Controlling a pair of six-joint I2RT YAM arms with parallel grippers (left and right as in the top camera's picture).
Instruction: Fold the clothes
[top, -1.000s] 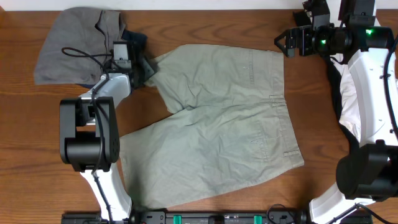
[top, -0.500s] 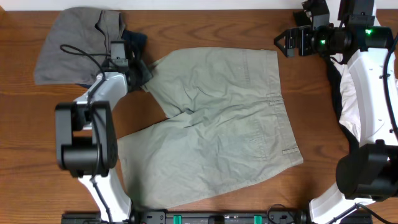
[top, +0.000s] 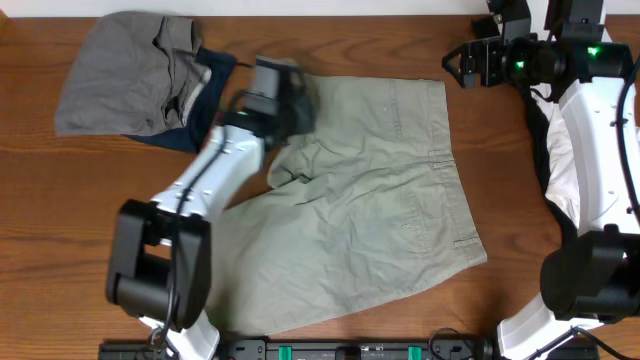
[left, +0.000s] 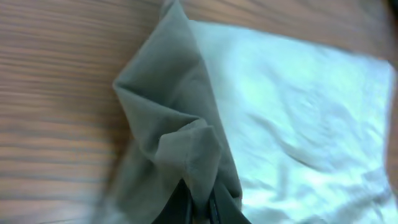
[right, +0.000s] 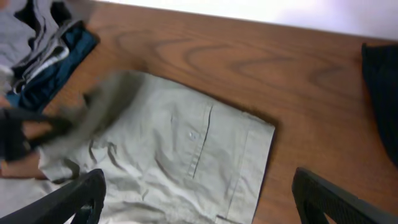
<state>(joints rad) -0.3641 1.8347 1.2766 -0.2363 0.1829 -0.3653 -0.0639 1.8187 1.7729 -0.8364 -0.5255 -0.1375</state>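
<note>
The clothes in hand are light khaki-olive shorts (top: 390, 200), spread flat across the middle of the table. My left gripper (top: 298, 100) is shut on the hem of the upper leg. It has lifted that hem into a peaked fold over the shorts' upper left part. In the left wrist view the dark fingertips (left: 181, 202) pinch this raised fold of the shorts (left: 180, 130) at the bottom edge. My right gripper (top: 455, 65) hovers open past the shorts' top right corner. Its wrist view shows the back pocket of the shorts (right: 193, 143) between the wide-apart fingers (right: 84, 190).
A crumpled grey garment (top: 120, 75) lies at the table's far left on a navy piece (top: 200, 110). Both also appear in the right wrist view, grey garment (right: 18, 31) and navy piece (right: 59, 53). A dark cloth (right: 382, 93) sits at the right edge.
My left gripper shut on the leg hem and swept it up and to the right over the shorts. The right gripper stayed in place, its jaws barely narrower.
</note>
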